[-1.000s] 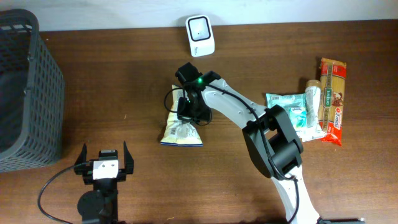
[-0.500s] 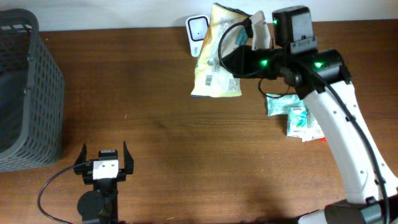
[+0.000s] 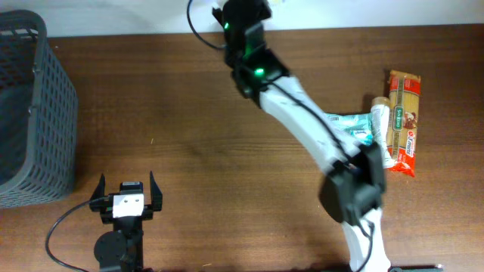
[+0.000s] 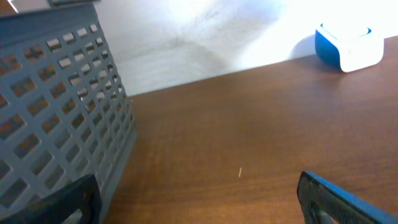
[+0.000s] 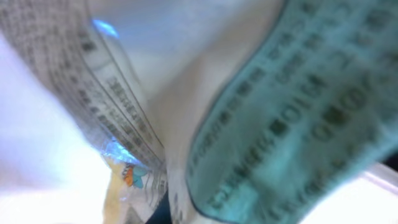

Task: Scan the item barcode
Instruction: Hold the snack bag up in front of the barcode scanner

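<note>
The item is a pale yellow snack bag [image 5: 249, 124] with fine print and a teal panel. It fills the right wrist view, pressed close to the camera and hiding the fingers. Seen from overhead, my right gripper [image 3: 243, 10] is at the table's far edge, shut on the bag, which is almost wholly out of that frame. The arm covers the spot where the white scanner stood. That scanner [image 4: 348, 46] shows in the left wrist view at the back right. My left gripper [image 3: 125, 198] rests near the front left, open and holding nothing [image 4: 199, 205].
A grey slatted basket [image 3: 30, 106] stands at the left edge and looms close in the left wrist view [image 4: 56, 112]. At the right lie a pasta pack [image 3: 403, 121], a tube [image 3: 380, 125] and a teal packet [image 3: 349, 128].
The right arm lifted the bag off the middle of the table and carried it to the far edge over the scanner. The left arm has not moved.
</note>
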Available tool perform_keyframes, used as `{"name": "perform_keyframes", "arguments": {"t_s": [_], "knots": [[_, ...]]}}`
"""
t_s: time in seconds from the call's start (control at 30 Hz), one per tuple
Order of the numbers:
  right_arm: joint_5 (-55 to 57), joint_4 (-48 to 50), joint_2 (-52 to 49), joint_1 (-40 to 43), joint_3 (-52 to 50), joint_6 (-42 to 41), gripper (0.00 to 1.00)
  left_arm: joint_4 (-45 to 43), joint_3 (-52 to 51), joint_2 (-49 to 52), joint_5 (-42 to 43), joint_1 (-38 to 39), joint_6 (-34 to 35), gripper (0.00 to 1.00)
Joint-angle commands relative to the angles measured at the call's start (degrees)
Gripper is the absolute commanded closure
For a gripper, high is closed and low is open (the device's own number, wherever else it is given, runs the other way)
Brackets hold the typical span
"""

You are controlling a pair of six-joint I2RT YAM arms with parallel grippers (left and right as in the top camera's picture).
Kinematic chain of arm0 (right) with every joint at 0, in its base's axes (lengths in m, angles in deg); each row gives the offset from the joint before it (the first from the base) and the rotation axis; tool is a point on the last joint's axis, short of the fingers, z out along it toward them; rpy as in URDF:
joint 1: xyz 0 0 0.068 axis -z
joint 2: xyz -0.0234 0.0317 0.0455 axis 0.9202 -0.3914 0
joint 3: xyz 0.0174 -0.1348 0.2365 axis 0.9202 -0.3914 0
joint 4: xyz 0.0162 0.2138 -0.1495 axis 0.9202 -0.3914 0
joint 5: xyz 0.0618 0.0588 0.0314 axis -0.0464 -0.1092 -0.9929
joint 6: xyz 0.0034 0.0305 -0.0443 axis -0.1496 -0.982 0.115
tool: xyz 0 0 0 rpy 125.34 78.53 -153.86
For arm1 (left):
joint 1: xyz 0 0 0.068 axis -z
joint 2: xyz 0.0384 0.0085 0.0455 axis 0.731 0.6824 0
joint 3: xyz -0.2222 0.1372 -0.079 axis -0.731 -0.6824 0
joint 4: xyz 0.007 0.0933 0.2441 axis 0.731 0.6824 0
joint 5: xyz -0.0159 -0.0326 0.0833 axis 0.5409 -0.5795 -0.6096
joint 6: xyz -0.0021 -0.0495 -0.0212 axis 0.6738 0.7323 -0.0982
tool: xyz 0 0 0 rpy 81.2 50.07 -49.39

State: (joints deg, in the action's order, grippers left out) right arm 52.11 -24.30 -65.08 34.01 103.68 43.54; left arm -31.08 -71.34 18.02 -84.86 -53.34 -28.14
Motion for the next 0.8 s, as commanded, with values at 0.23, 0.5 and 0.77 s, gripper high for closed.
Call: {"name": "perform_keyframes", "arguments": {"t_s": [0.23, 0.5, 0.77], "knots": [[-13.7, 19.3, -19.2, 5.0, 1.0, 29.5, 0.96, 0.0, -0.2, -0.2, -0.2, -0.3, -0.9, 0.01], [-17.9, 19.4, -19.3, 5.1, 1.0, 29.5, 0.96, 0.0, -0.2, -0.2, -0.2, -0.3, -0.9, 0.01], [-17.6, 19.4, -18.5, 3.4, 1.0, 25.3, 0.96, 0.0, -0.2, -0.2, -0.2, -0.3, -0.9, 0.01]]}}
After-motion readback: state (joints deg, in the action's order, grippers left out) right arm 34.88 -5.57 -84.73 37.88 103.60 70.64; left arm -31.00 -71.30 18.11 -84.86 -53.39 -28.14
